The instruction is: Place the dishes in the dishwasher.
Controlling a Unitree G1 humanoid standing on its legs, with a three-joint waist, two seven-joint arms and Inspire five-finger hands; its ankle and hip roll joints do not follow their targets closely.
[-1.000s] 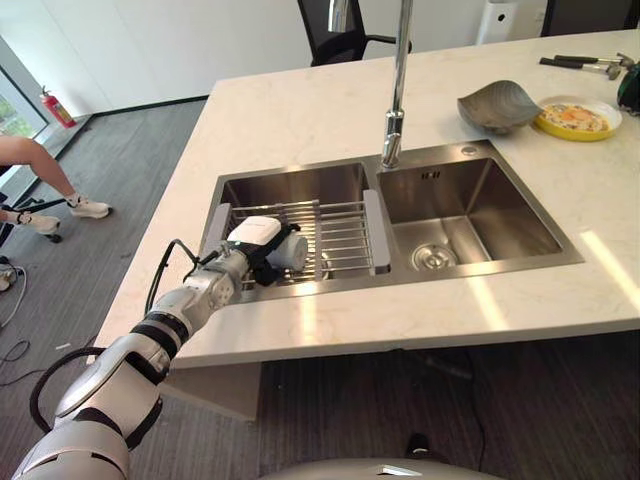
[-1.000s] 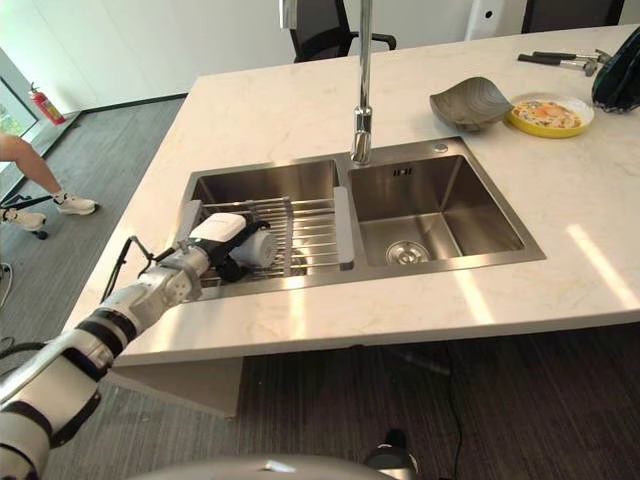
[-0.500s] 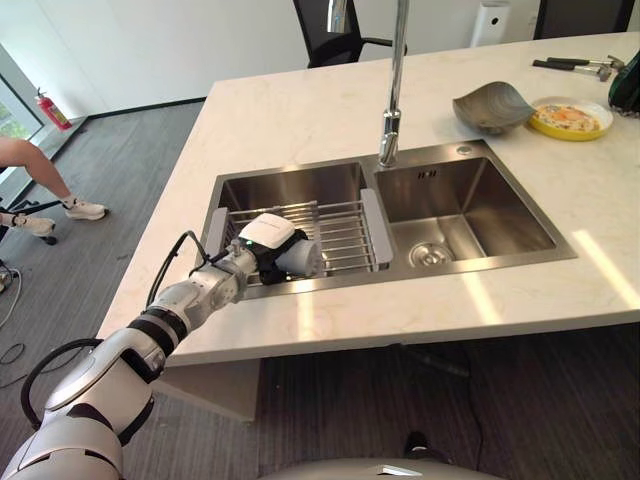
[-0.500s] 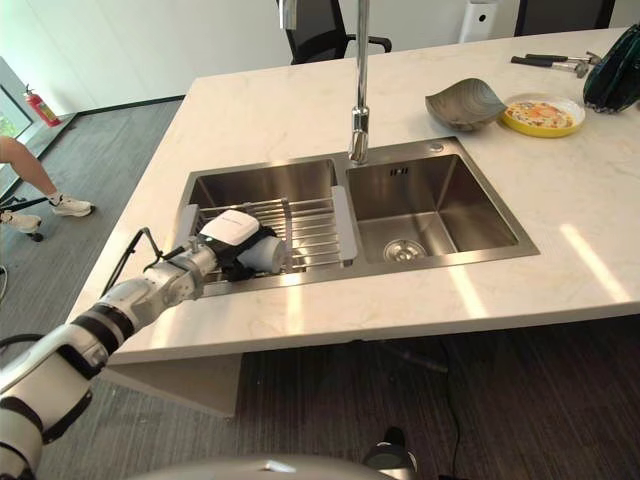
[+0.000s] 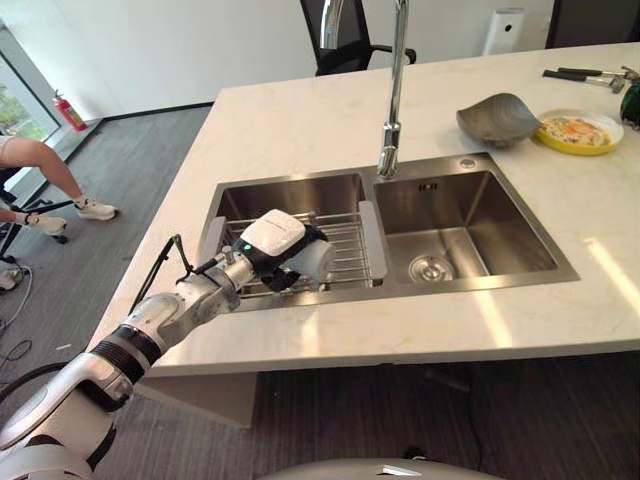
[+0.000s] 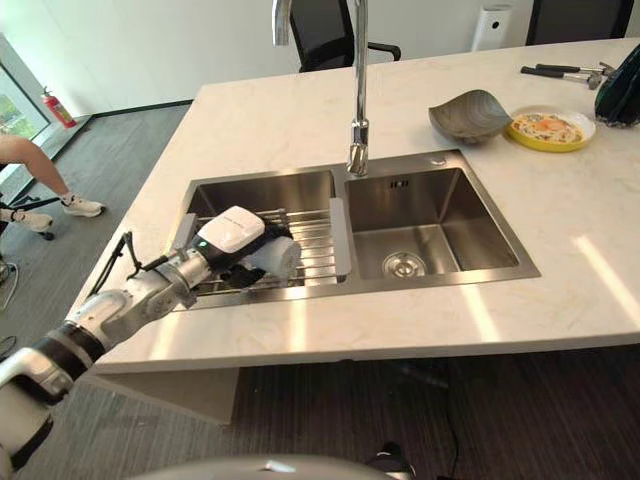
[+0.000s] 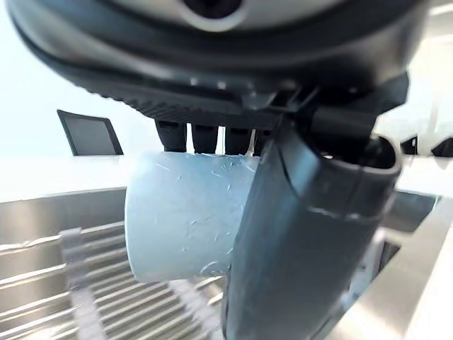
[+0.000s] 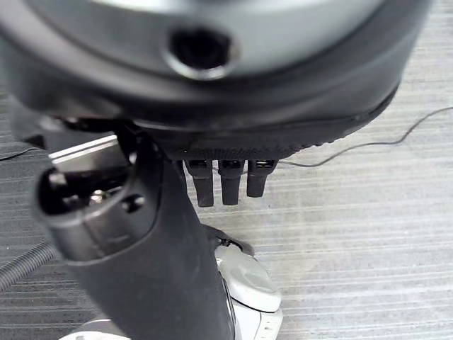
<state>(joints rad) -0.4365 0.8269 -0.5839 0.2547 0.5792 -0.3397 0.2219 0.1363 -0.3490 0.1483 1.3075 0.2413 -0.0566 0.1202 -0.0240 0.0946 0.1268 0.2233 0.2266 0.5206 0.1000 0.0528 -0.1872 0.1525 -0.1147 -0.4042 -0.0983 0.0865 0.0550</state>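
Over the last second the left hand (image 5: 285, 248) has travelled across the wire rack (image 5: 345, 240) in the left basin of the sink (image 5: 480, 275), from the rack's left end toward its middle, and it has come up a little, carrying a pale cup (image 5: 315, 260) with it. The cup now sits above the rack's bars rather than down among them, so the pick-up looks done and the carry away from the sink looks to be starting (no dishwasher is visible, so where it goes next cannot be judged from here).

In the left wrist view the fingers (image 7: 205, 138) are curled over the far side of the cup (image 7: 184, 212) while the thumb (image 7: 297, 227) presses against its near side, so the cup is pinched between them, lying on its side with the closed base pointing away from the palm. The grip looks full and not just at the fingertips.

The right hand (image 8: 141, 234) hangs low over the carpeted floor (image 8: 354, 234), its fingers relaxed and holding nothing.

Farther along the surface (image 5: 300, 120), a grey bowl (image 5: 498, 113) and a yellow plate (image 5: 578, 129) wait near the far right corner, well apart from the sink, so most of the task is still ahead.
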